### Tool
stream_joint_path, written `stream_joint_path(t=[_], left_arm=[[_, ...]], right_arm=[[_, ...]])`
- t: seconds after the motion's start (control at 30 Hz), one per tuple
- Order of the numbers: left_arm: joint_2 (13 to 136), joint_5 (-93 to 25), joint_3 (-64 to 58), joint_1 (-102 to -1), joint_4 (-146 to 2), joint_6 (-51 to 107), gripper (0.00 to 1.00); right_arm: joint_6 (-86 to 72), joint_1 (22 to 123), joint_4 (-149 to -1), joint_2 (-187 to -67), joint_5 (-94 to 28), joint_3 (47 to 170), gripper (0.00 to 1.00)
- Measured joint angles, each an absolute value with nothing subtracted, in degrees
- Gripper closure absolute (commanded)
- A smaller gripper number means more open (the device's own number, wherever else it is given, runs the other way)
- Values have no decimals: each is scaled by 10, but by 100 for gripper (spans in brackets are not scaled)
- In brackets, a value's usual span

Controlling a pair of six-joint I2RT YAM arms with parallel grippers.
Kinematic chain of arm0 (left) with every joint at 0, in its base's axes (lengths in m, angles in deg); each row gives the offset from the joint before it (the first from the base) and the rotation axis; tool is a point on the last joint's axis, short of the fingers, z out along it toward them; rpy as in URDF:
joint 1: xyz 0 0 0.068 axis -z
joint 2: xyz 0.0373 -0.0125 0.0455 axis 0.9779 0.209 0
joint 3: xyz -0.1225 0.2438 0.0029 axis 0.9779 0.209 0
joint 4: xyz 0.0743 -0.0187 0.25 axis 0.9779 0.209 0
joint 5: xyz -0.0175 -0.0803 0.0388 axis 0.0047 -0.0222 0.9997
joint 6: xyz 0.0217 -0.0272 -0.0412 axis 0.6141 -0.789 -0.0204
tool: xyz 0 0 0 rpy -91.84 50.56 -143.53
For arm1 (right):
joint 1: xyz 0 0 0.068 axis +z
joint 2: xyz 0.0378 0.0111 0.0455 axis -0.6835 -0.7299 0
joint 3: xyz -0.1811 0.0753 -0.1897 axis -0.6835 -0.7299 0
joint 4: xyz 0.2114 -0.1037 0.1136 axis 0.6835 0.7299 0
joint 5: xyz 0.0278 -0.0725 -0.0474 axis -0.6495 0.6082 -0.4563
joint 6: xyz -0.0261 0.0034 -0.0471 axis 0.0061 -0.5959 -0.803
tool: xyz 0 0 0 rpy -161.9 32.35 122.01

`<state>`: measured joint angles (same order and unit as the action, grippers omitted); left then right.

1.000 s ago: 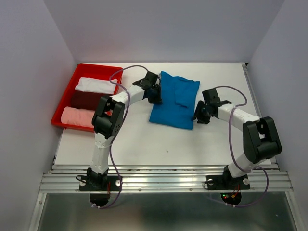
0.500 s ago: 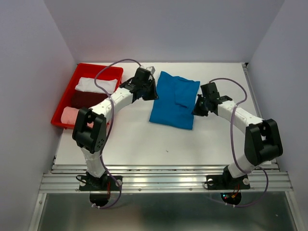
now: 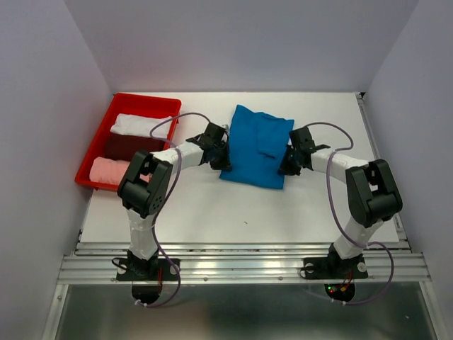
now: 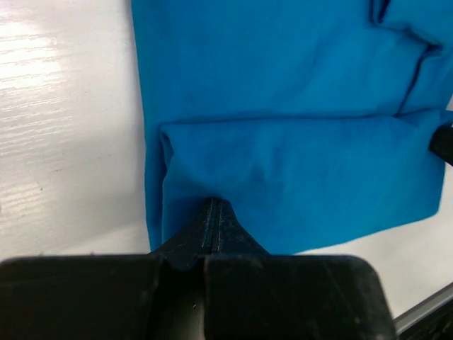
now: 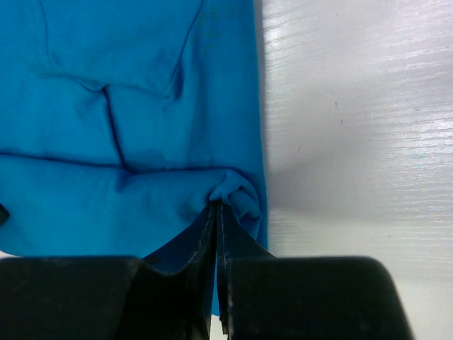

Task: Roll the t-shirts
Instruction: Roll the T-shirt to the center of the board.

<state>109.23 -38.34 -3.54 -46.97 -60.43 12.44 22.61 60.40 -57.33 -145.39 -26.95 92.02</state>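
Observation:
The bright blue t-shirt lies folded into a compact rectangle on the white table, its near end folded over. My left gripper is shut and rests on the folded near part at its left edge; in the left wrist view its shut tips press on the blue cloth. My right gripper is shut on the same fold at its right edge; in the right wrist view its tips hold a bunched bit of blue cloth.
A red tray at the far left holds a rolled white tee, a dark red one and a pink one. Grey walls close in the table on three sides.
Both grippers have moved in to the near end of the blue t-shirt, at its left and right edges, and the right one has closed on it; the left one was already shut. The left arm came down from the shirt's far left side.

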Motion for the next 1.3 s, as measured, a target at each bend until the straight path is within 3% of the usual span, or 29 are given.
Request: stream_joint_path(t=[0.2, 0.63, 0.67, 0.7, 0.73, 0.77, 0.8, 0.9, 1.07, 1.3], left_arm=[[1096, -389, 0, -469, -651, 115, 100], [975, -385, 134, -420, -638, 91, 100], [973, -381, 134, -418, -634, 90, 98], [967, -376, 134, -415, -625, 88, 85], [958, -371, 135, -413, -618, 89, 73], [949, -369, 137, -412, -613, 84, 73], [935, -364, 139, -412, -607, 78, 64], [886, -349, 145, -412, -586, 76, 55], [827, -337, 177, -413, -584, 62, 39], [815, -345, 261, -413, -600, 35, 39]], right_arm=[[232, 604, -614, -1437, -268, 887, 92], [232, 620, -602, -1332, -293, 778, 91], [232, 621, -597, -1327, -293, 776, 89], [231, 623, -590, -1319, -291, 774, 85], [231, 624, -577, -1307, -287, 773, 74], [231, 624, -569, -1296, -284, 772, 69], [232, 624, -559, -1284, -278, 772, 59], [230, 624, -532, -1227, -254, 772, 48], [234, 624, -516, -1175, -247, 770, 42], [270, 624, -541, -1143, -303, 684, 42]])
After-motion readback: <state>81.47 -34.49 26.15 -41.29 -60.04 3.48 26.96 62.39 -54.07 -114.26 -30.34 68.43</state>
